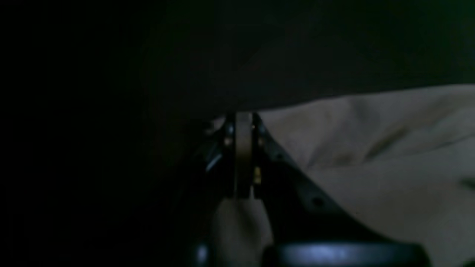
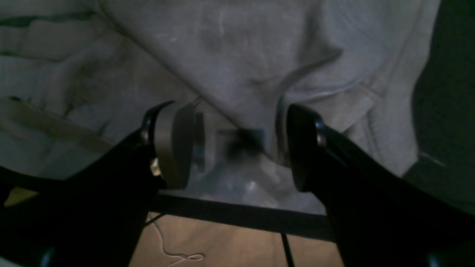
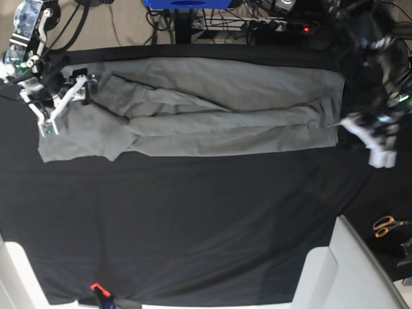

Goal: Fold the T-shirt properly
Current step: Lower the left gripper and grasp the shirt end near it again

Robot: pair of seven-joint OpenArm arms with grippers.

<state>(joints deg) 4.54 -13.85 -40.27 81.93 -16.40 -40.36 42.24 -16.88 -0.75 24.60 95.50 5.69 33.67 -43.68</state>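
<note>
Currently my left gripper is shut and empty by the T-shirt hem; my right gripper hangs spread above its collar end.

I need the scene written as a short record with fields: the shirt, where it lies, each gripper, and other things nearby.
garment: T-shirt, grey, folded into a long band with wrinkles
surface: black table cloth, shirt lies near its far edge
left gripper: shut and empty at the band's end, on the base view's right
right gripper: open, jaws standing over fabric at the other end
grasp by right gripper: none seen yet
other things: scissors with orange handles, off the cloth at the right
</note>
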